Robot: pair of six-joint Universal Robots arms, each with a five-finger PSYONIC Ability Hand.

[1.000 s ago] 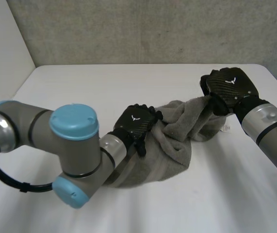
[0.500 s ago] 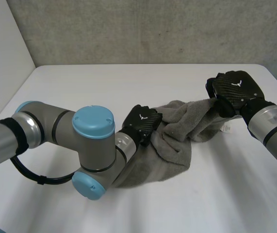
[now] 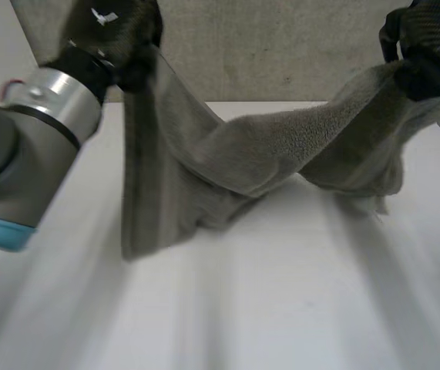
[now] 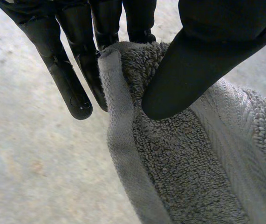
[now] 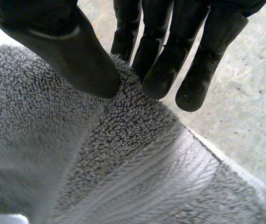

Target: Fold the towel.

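I am pinching the towel (image 3: 258, 154) between thumb and fingers, my left hand (image 3: 115, 27) at one end and my right hand (image 3: 428, 42) at the other. It is sagging toward the tabletop (image 3: 281, 308). I am judging this the spreading-out step: next comes pulling it taut and laying it flat.

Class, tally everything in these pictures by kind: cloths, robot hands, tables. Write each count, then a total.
towel: 1
robot hands: 2 (left hand, right hand), each pinching the towel
table: 1
Total: 4
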